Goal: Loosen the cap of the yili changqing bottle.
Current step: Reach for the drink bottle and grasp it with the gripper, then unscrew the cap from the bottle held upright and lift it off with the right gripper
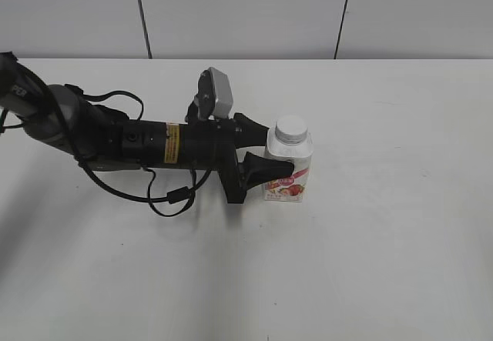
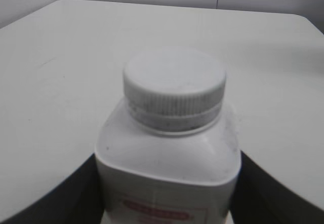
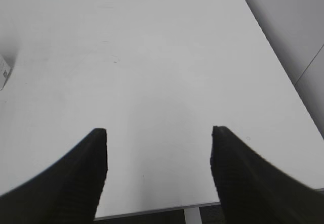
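The jaws of the left gripper (image 1: 266,148) stand on either side of the yili changqing bottle (image 1: 289,173), pressed against its body below the shoulders, though a firm clamp cannot be told for certain. The bottle stands upright on the white table (image 1: 385,264), the cap (image 2: 174,87) seated on its neck above the black fingers (image 2: 66,196). The right gripper (image 3: 159,153) hangs with jaws spread wide and empty, well apart from the bottle.

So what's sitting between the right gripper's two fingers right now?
Nothing: the right wrist view shows only bare white table between the right gripper's fingers, which stand open.
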`<state>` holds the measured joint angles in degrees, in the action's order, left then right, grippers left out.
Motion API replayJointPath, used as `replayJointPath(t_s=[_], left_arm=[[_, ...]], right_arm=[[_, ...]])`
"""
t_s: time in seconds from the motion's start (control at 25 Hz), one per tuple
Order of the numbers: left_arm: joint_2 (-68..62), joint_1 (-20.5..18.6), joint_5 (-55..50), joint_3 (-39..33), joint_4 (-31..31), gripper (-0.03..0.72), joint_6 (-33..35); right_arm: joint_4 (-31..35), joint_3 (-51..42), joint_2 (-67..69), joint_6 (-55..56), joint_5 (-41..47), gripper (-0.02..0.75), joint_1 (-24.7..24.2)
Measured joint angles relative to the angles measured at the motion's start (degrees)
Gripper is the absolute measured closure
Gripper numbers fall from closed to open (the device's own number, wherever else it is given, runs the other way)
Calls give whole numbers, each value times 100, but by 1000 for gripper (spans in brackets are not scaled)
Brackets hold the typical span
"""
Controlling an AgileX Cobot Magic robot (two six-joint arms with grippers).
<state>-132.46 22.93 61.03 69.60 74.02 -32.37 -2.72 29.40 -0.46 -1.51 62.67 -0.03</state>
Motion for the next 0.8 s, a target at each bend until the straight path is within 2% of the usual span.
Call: replayJointPath(t_s=[0.4, 0.64, 0.8], left_arm=[[0, 0, -11, 0, -6, 260, -107], [0, 0, -11, 0, -6, 260, -113], [0, 0, -11, 0, -6, 260, -128]], right_arm=[[-42, 99, 86, 1, 20, 228, 0], [-26, 331, 1297, 1, 36, 228, 0], [-7, 788, 2325, 151, 42, 259, 0]])
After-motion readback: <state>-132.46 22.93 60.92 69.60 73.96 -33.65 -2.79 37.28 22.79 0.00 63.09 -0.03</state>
